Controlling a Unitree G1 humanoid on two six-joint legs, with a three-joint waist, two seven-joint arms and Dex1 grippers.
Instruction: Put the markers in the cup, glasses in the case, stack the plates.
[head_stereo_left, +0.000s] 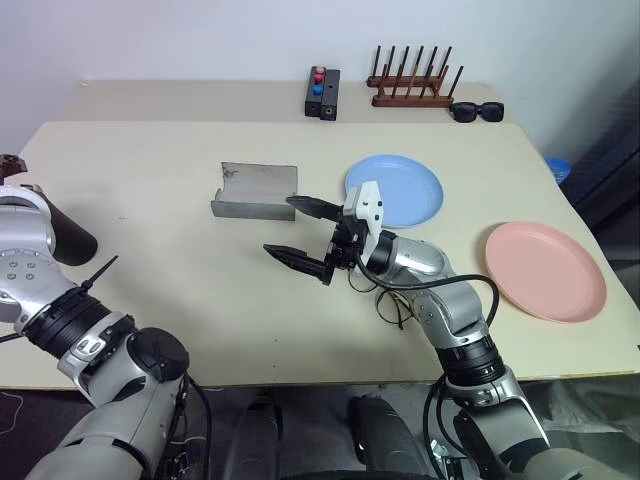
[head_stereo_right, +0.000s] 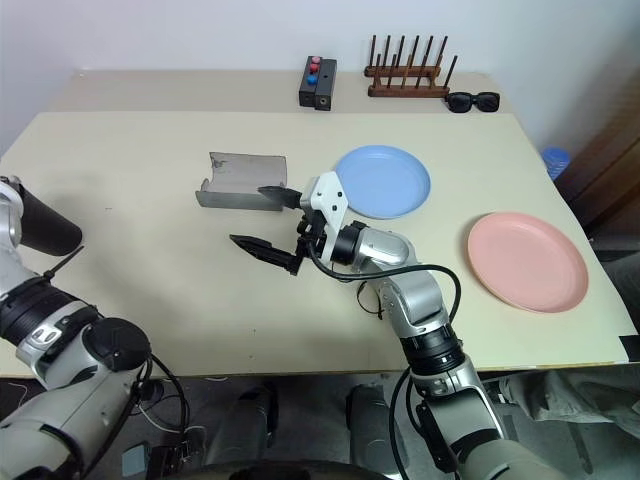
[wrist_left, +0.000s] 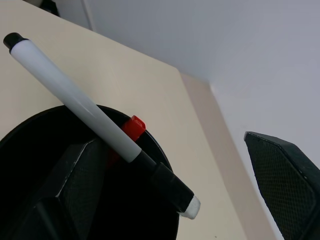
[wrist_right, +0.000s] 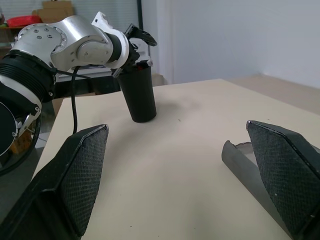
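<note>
Nearest, at the near left edge of the cream table (head_stereo_left: 150, 300), the left gripper (wrist_left: 167, 144) hangs just over the tall black tapered plastic cup (wrist_right: 140, 95), fingers spread wide and holding nothing. The white-bodied marker with a black cap (wrist_left: 75, 100) leans across the cup's rim, and the thin marker with a red end (wrist_left: 131, 127) stands inside, so that part looks done.

Toward the middle lies the flat grey metallic hinged case (head_stereo_left: 255, 190), open. Just right of it the right gripper (head_stereo_left: 283, 226) hovers, jaws wide apart and empty, pointing left toward the case.

The thin dark wire-framed glasses (head_stereo_left: 395, 300) lie on the table to the gripper's near right, behind its fingertips. They seem partly tucked under the forearm, so how they lie is hard to tell. They should be light, springy and easily bent, with slippery lenses; the bridge or a hinge corner is the safer hold.

The round light blue plastic plate (head_stereo_left: 410, 190) is just right of the case. The pink plate (head_stereo_left: 545, 270) lies well apart at the right edge. Both are probably light, stiff and best taken at the rim.
</note>
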